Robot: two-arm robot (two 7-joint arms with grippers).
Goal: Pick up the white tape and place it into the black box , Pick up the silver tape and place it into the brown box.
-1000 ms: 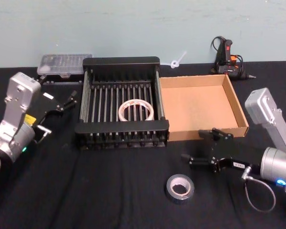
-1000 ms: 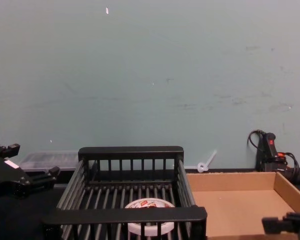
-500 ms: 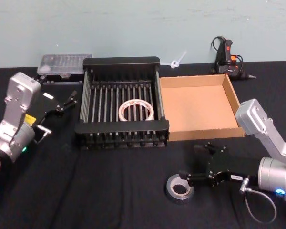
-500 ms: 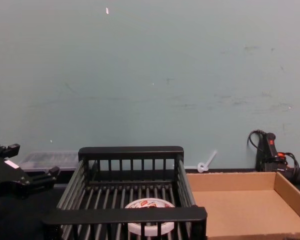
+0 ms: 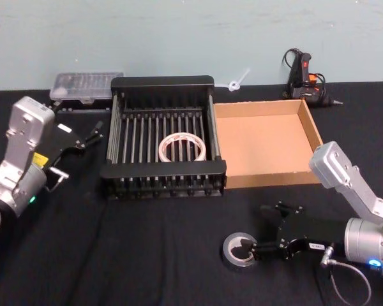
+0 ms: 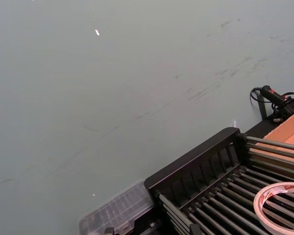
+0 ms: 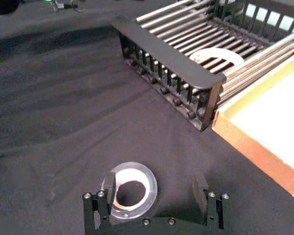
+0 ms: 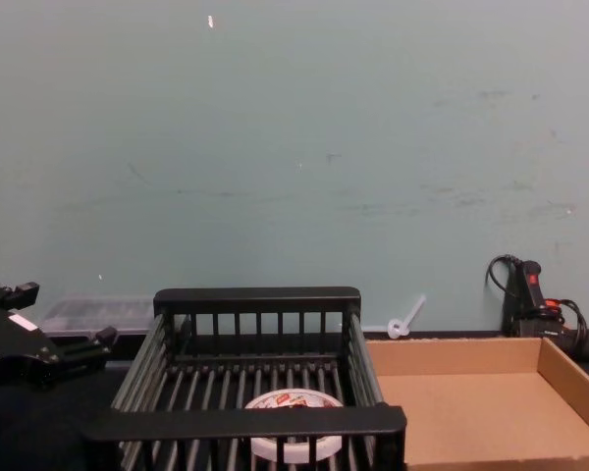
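The silver tape (image 5: 239,251) (image 7: 132,190) lies flat on the black cloth in front of the brown box (image 5: 314,132) (image 8: 468,344) (image 7: 245,143), which holds nothing. My right gripper (image 5: 260,228) (image 7: 154,188) is low at the roll and open. One fingertip (image 7: 109,182) sits over the roll's rim and the other hovers apart above the cloth. The white tape (image 5: 182,147) (image 8: 290,401) (image 6: 279,189) (image 7: 216,55) lies on the ribbed floor of the black box (image 5: 163,169) (image 8: 245,422) (image 6: 196,157). My left gripper (image 5: 76,150) (image 8: 51,332) is parked open to the left of the crate.
A clear plastic case (image 5: 87,86) stands behind the crate on the left. A glue gun with its cord (image 5: 304,78) (image 8: 530,294) and a white plastic piece (image 5: 236,82) lie at the back right. Bare black cloth spreads in front of the crate.
My right gripper has come down from beside the brown box's front wall toward me and left, reaching the silver tape. The left arm and both tapes have not moved.
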